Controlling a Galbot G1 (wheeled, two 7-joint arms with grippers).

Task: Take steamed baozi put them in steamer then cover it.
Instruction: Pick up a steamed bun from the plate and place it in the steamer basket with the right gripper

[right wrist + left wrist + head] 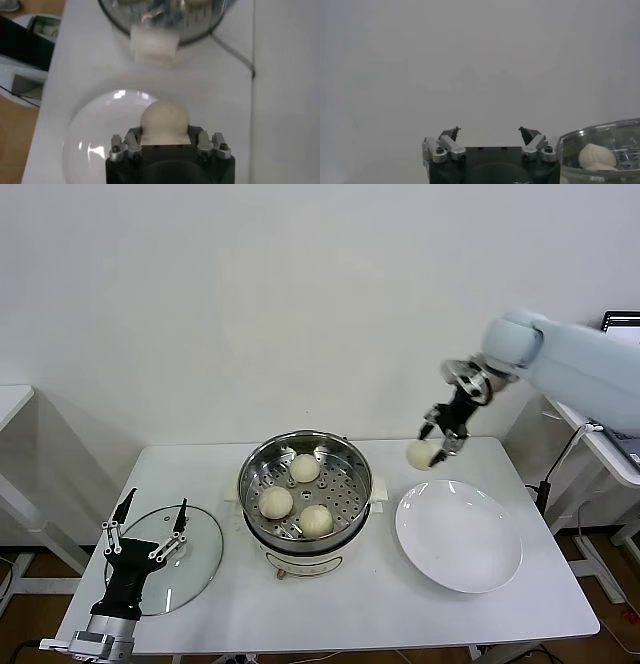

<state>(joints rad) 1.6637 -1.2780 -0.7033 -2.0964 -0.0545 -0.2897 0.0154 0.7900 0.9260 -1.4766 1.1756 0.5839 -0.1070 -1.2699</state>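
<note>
A lab-like test room: bare white wall [250,304], plain white table [350,604], a monitor's edge [622,320] on a side desk.

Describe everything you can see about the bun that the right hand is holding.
The small round cream-white dough bun is smooth and matte, and looks soft. It is clamped between the fingers of the right hand, which is shut on it, and it hangs in the air above the far edge of the flat white round plate, just right of the shiny stainless-steel steamer pot. Nothing but the fingers touches it.
</note>
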